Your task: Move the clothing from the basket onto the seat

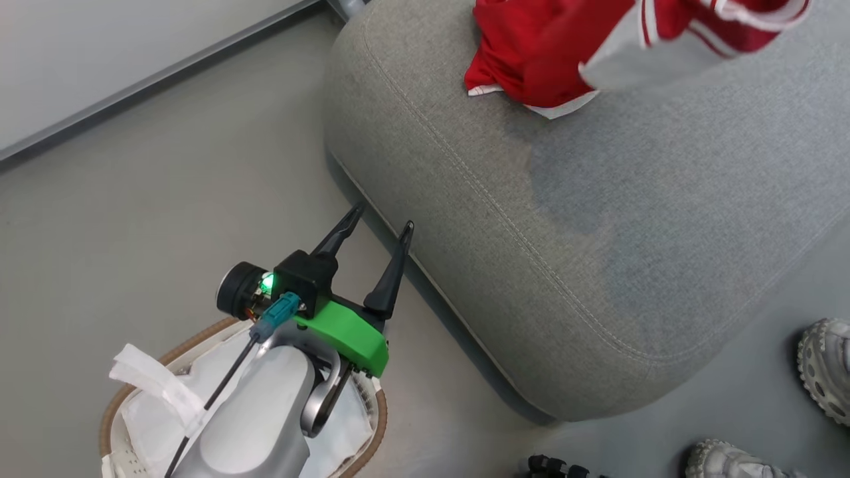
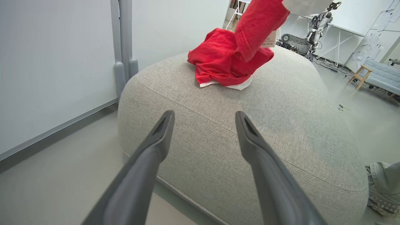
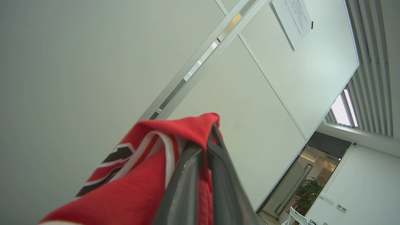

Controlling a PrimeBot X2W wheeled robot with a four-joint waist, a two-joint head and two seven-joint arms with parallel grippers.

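1. The grey seat (image 1: 597, 232) lies right of the bare floor, with the clothing (image 1: 531, 60) bunched on its far part.
2. Your right gripper (image 3: 210, 140) is clenched on the clothing, presumably to place it.
3. Your left gripper (image 1: 384, 216) hangs spread and empty beside the seat.

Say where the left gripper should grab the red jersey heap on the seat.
Probably the raised crumpled fold atop the jersey heap, left gripper coming from above: the bunched fabric stands proud of the seat, while its hem lies flat.

Left gripper (image 1: 384, 217): dark fingers (image 1: 392, 272), green bracket (image 1: 345, 332), pale forearm (image 1: 259, 411).
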